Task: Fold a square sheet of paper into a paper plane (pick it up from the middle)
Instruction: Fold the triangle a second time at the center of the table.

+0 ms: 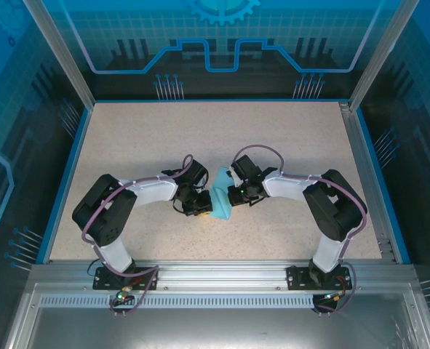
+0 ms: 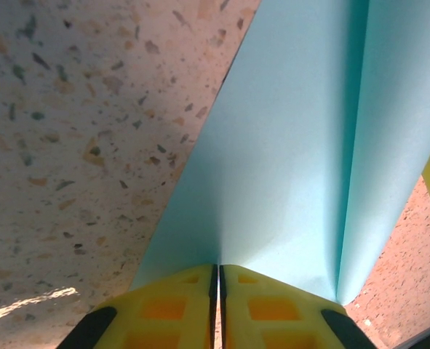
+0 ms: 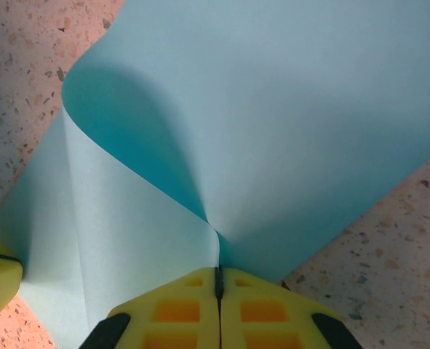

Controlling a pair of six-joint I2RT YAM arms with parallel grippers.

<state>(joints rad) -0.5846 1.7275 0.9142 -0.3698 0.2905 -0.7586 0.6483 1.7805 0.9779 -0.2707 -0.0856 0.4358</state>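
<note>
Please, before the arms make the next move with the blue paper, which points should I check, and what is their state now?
1. Grip of left fingers on the sheet: ok, closed on its edge.
2. Grip of right fingers on the sheet: ok, closed on it.
3. Sheet untorn where visible: ok.
4. Fold pressed flat: not ok; the right wrist view shows a soft open curl.
5. Sheet lifted off the table: cannot tell.

Both arms [image 1: 138,193] have white links, black joints and purplish cables [image 1: 269,150] looping behind the grippers [image 1: 200,206]. The fingers [image 2: 171,309] are yellow with square recesses.
</note>
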